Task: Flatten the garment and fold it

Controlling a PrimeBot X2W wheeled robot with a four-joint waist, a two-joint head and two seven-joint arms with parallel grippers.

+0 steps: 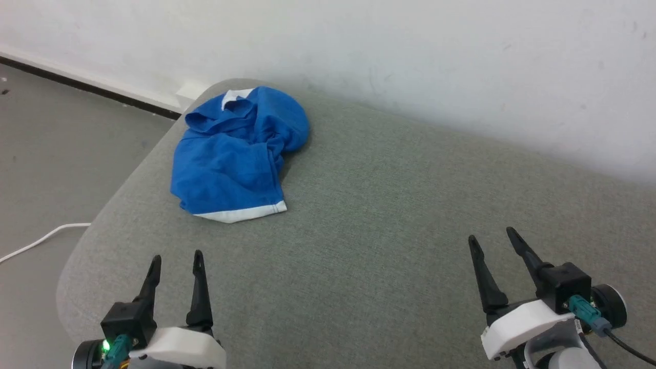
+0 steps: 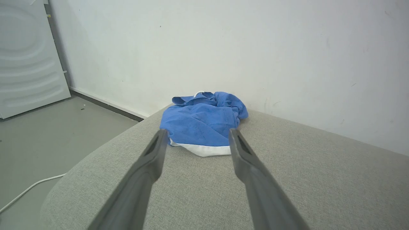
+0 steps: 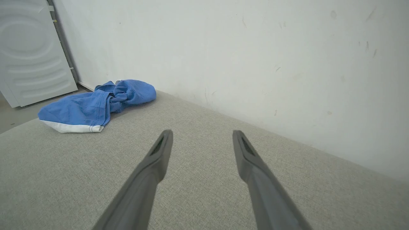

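garment (image 1: 230, 159) is a crumpled blue heap at the far left corner of the grey padded bench (image 1: 389, 236), close to the wall (image 1: 410, 61). white hem band (image 1: 241, 212) faces the robot, and there's another bit of white at the far end. nothing flattened yet.

left claw (image 1: 177, 255) is spread wide and empty over the near left of the bench, well short of the heap. in the left wrist view its fingers frame the hem. right claw (image 1: 490, 234) is also spread and empty, well apart from the cloth on the right side.

step in hand, as i read it: reach in and open the heap out. suggest the left claw pinches one end of the near hem band and the right claw crosses over for the other end. then pull apart and drag toward bench centre for room. grab one layer only; the fabric looks thin, easy to pinch two. heap sits by the rounded edge, so a leftward pull could slide it onto the floor (image 1: 46, 169).

can't make out the waistband, which leg is which, or any print; all buried in folds. underside hidden. claw bodies cut off at the bottom of the head view.
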